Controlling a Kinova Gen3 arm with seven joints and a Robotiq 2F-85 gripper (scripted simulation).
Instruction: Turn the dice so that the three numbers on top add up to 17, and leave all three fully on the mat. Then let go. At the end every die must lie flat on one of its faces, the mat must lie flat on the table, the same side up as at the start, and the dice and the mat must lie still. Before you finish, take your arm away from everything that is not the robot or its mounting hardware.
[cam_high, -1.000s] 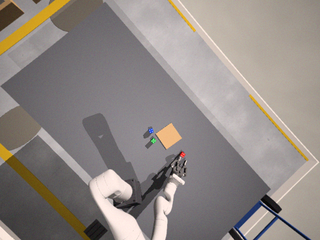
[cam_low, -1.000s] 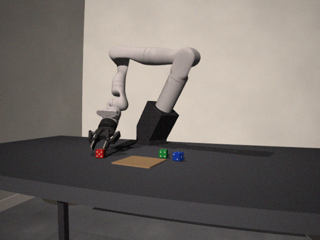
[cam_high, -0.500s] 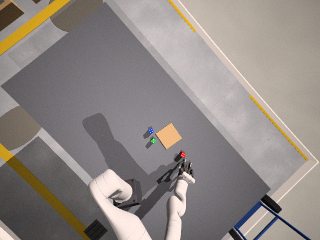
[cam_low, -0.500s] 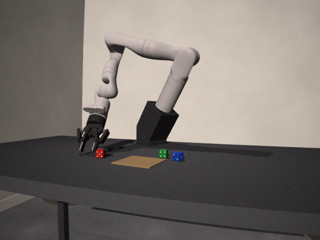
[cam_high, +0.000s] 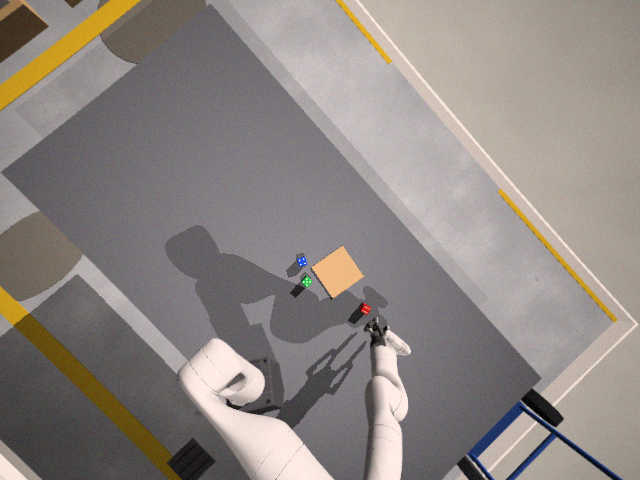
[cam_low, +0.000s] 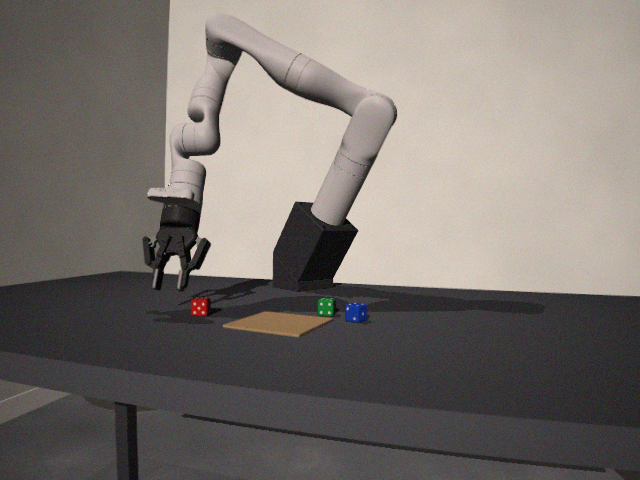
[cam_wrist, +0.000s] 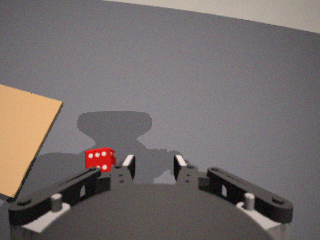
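Observation:
The tan mat (cam_high: 337, 271) lies flat on the dark table and also shows in the side view (cam_low: 278, 323) and at the left of the wrist view (cam_wrist: 22, 137). The red die (cam_high: 365, 308) (cam_low: 199, 306) (cam_wrist: 100, 159) rests flat on the table beside the mat, not on it. The green die (cam_high: 306, 281) (cam_low: 325, 306) and the blue die (cam_high: 301, 261) (cam_low: 356, 312) sit on the table at the mat's other side, off it. My gripper (cam_low: 169, 284) (cam_high: 375, 326) (cam_wrist: 154, 164) hangs above the table just beside the red die, fingers partly apart with nothing between them.
The arm's dark base block (cam_low: 311, 248) stands on the table behind the mat. The table's front edge (cam_low: 310, 408) runs well clear of the dice. A blue cart frame (cam_high: 522, 434) stands off the table's corner.

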